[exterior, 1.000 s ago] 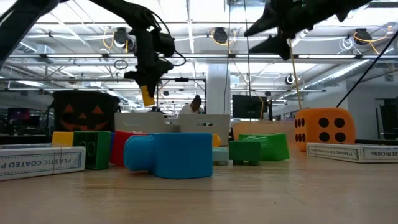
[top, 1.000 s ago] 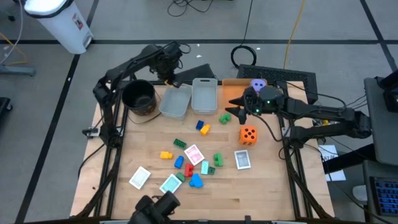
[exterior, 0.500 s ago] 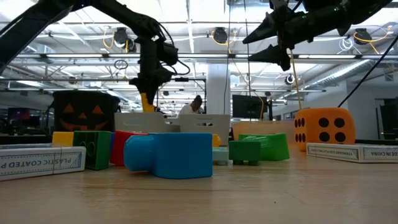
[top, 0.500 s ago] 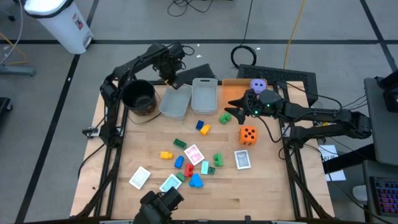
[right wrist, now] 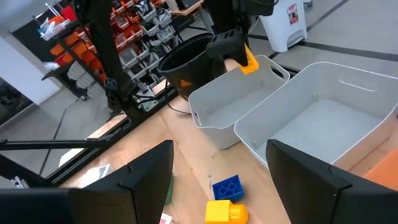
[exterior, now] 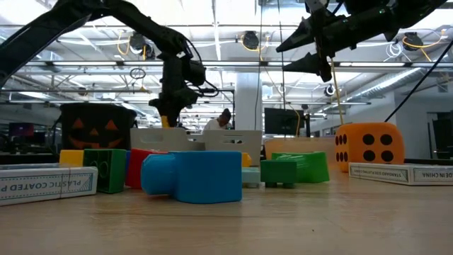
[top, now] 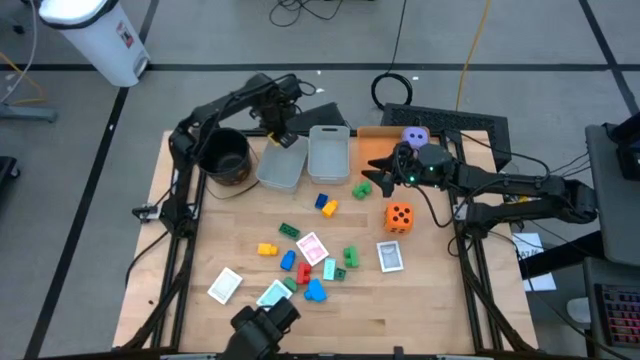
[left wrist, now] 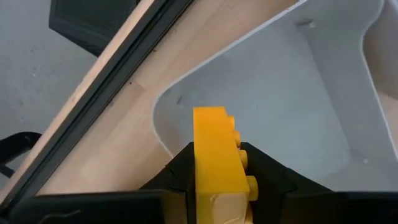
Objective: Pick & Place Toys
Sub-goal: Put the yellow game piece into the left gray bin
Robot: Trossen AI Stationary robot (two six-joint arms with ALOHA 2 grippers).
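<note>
Fingers [left wrist: 214, 180] of the left arm pinched a yellow plastic block [left wrist: 216, 163] over an empty white bin [left wrist: 298, 99]; right fingers [right wrist: 219, 163] wide; most toys unsorted.

a robotics lab or workshop hall. behind the raised right gripper [exterior: 311, 44], exposed ceiling trusses [exterior: 233, 65] carry round lamps [exterior: 249, 40] and hanging cables. beyond the left gripper [right wrist: 231, 51], shelving racks [right wrist: 134, 28] hold red and orange parts bins. past the wooden table [top: 400, 305], the grey floor [top: 80, 150] bears marking lines and loose cables [top: 310, 10].
</note>
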